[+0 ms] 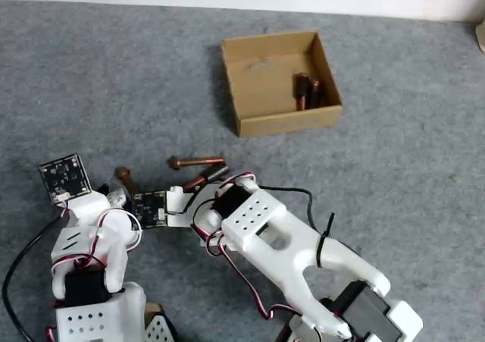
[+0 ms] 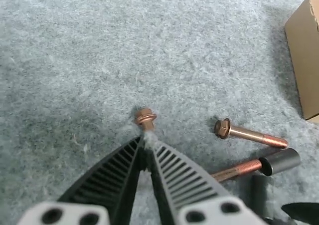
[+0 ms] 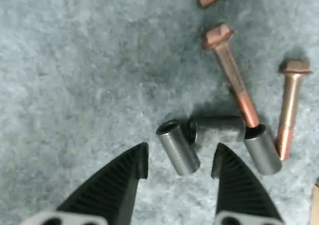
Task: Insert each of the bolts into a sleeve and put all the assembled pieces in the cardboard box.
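Grey felt-like cloth covers the table (image 1: 114, 76) in the high view. The box (image 1: 284, 122) sits well ahead of the left arm (image 1: 91, 243) and the right arm (image 1: 280, 240), with two finished pieces (image 1: 307, 92) lying inside it. Between the box and the arms lie a free bolt (image 1: 197, 161) and, just nearer the arms, a second free bolt, its tip only at the mouth of a sleeve.

From the left wrist, the left claw (image 2: 147, 144) is pressed together on nothing, with a bolt on the table just beyond its tips (image 2: 145, 118). The bolt's long axis runs straight out ahead of the claw, head foremost. Its threaded end is hidden behind the fingers.

From the right wrist, the right claw (image 3: 180, 159) is spread and pinches nothing. An empty sleeve (image 3: 178, 147) lies on the table right between its fingertips (image 3: 135, 164). The sleeve's long axis runs aslant, closer to along the fingers than across the gap, with its open mouth pointing away from the claw. A second sleeve (image 3: 218, 128) lies crosswise just beyond it, touching or nearly so. By my judgement the right claw is the nearer one and needs only to close on the empty sleeve. The fingers would meet its sides at an angle, though, and could roll it against the second sleeve.
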